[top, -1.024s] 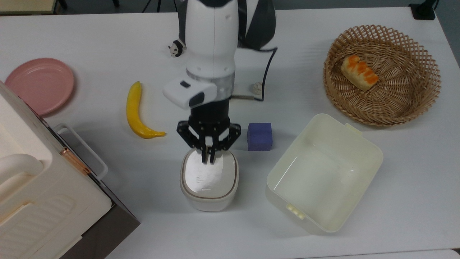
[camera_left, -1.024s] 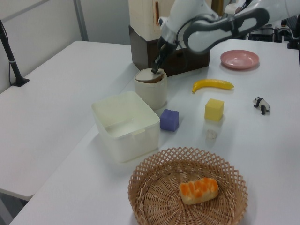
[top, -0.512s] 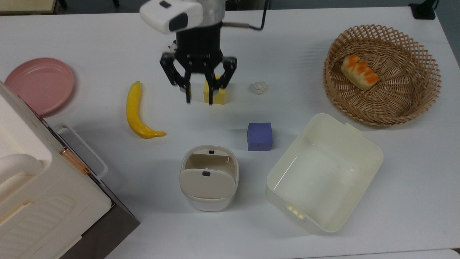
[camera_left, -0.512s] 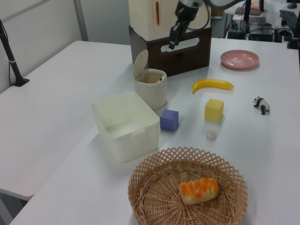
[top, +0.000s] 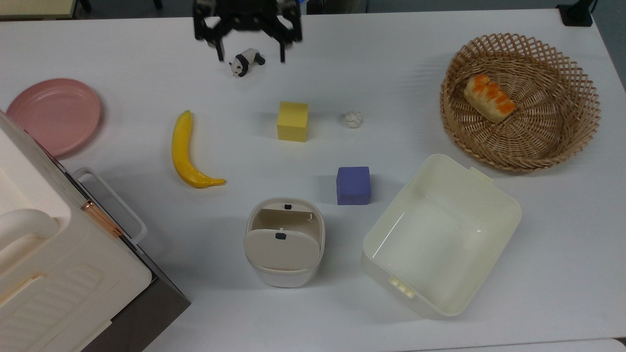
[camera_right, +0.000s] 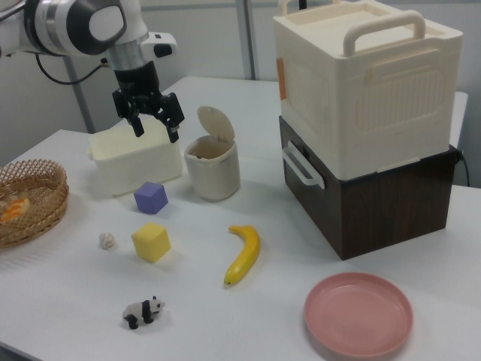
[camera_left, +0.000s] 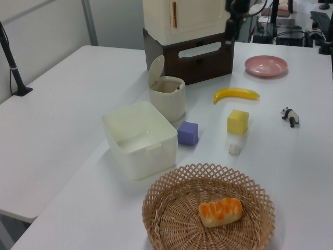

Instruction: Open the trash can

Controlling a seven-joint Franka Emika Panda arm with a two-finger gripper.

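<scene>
While our fingers (top: 281,51) are hanging spread apart and gripping nothing, the gripper (top: 249,53) is hovering high over the desk (top: 538,234) near the far edge in the top view — above the panda figurine (top: 246,62). In the right view it is hanging in the air in front of the cream tub (camera_right: 135,162). The trash can (top: 284,243) is standing toward the desk's near edge in the top view, its lid (camera_right: 216,123) tilted up on the hinge, between the brown box under the cream appliance (top: 49,274) and the tub — the purple cube (top: 353,185) just beside it.
</scene>
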